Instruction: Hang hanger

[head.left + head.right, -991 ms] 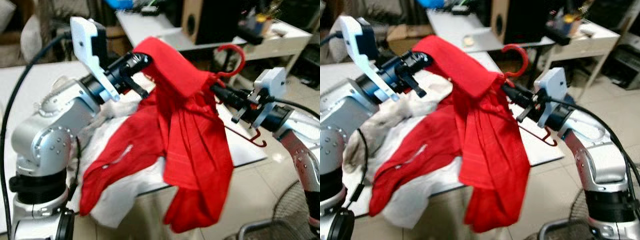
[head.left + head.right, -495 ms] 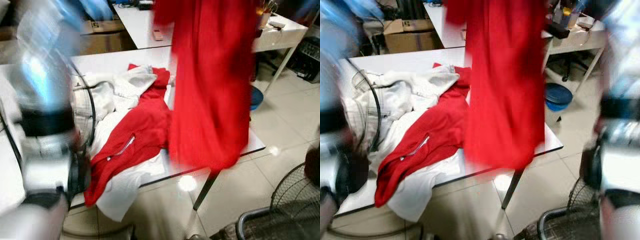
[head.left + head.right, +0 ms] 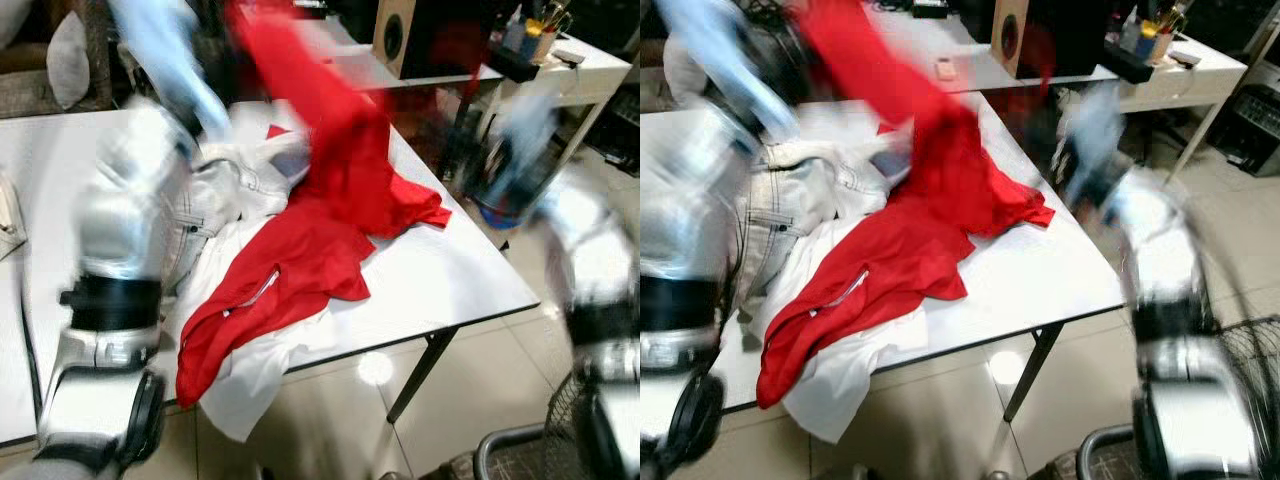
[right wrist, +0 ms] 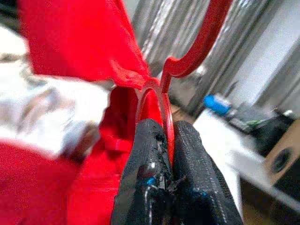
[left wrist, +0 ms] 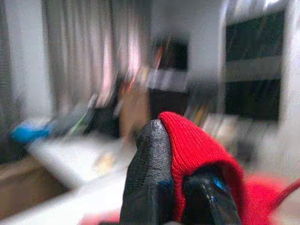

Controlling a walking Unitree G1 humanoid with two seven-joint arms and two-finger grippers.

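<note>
right claw (image 4: 166,173) is closed on the red hanger (image 4: 199,44), gripped just below its hook. left claw (image 5: 180,180) is clamped on a fold of the red garment (image 3: 330,130). in the head views both arms are badly blurred; the red garment is seen stretched up from the white surface (image 3: 450,280) toward the raised left arm. a second red garment (image 3: 290,270) is spread on pale clothes (image 3: 225,190) on the same surface. a speaker (image 3: 392,35) is seen on the far desk.
</note>
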